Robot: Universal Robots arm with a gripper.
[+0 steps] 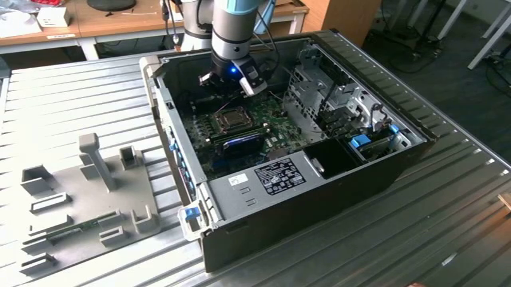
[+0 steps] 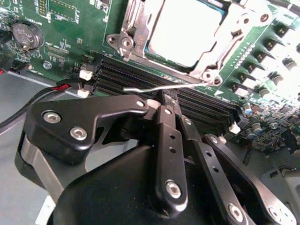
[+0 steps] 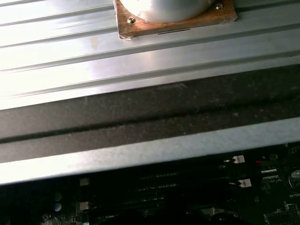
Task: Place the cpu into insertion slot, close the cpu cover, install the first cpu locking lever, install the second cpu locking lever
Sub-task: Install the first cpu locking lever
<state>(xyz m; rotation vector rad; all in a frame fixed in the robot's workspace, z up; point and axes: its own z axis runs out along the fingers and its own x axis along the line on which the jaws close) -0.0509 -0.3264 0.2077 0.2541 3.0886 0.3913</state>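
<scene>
On the ribbed metal table (image 1: 447, 197) lies an open computer case (image 1: 319, 197), and your gripper (image 1: 230, 84) is inside it, with the insertion slot (image 1: 231, 119) at 6 o'clock from it in the exterior view. In the second wrist view the cpu (image 2: 185, 30) sits in the socket under the cpu cover (image 2: 140, 23). The claw (image 2: 162, 97) is pressed together at the thin locking lever (image 2: 159, 87); you cannot tell whether they touch. Judge that rod springy and slippery: take it near its free end.
</scene>
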